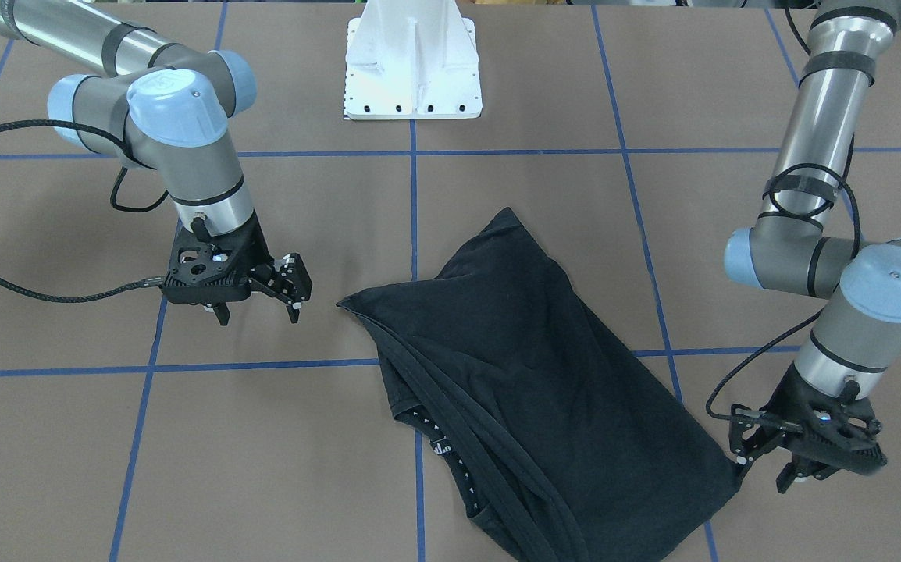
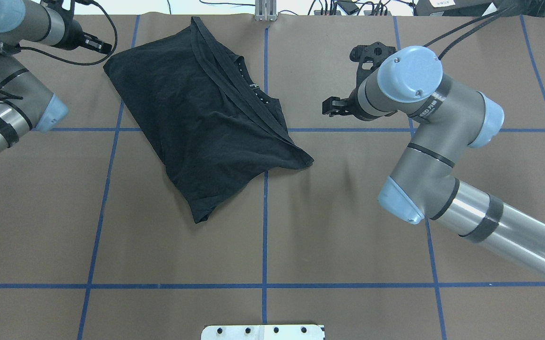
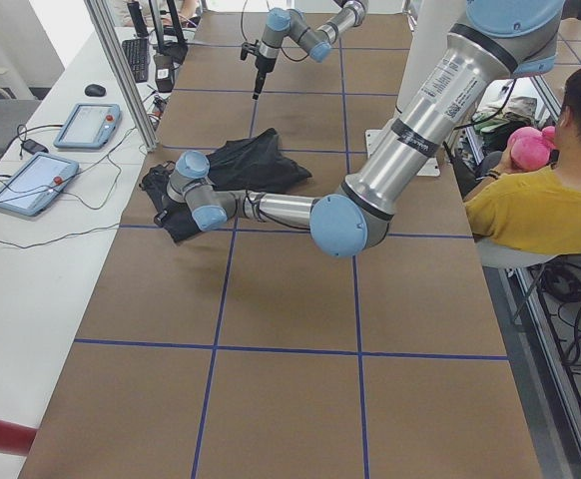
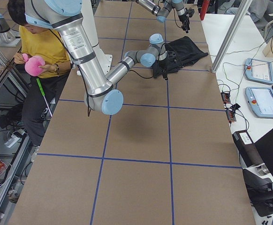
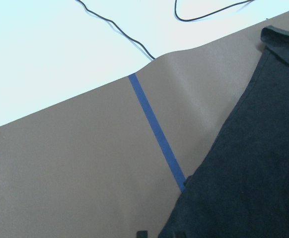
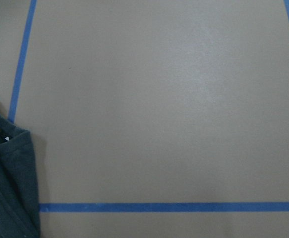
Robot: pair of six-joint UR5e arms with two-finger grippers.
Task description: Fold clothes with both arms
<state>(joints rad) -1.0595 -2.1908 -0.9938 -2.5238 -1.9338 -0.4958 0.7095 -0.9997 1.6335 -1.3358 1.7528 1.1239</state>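
Note:
The black T-shirt [image 1: 528, 375] lies folded on the brown table, plain side up, with its collar and label toward the front edge; no logo shows. It also shows in the overhead view [image 2: 201, 123]. My left gripper [image 1: 761, 473] is open and low at one corner of the shirt, with one fingertip right at the cloth edge. The left wrist view shows the shirt [image 5: 249, 173] filling its right side. My right gripper [image 1: 258, 314] is open and empty, hanging above bare table a short way from the shirt's other corner. The right wrist view shows only the shirt's collar edge [image 6: 8, 183].
The white mounting pedestal [image 1: 411, 70] stands at the robot's side of the table. Blue tape lines [image 1: 413, 226] grid the brown surface. A person in a yellow shirt [image 3: 540, 210] sits beside the table. Tablets [image 3: 86, 125] and cables lie on the white bench beyond it.

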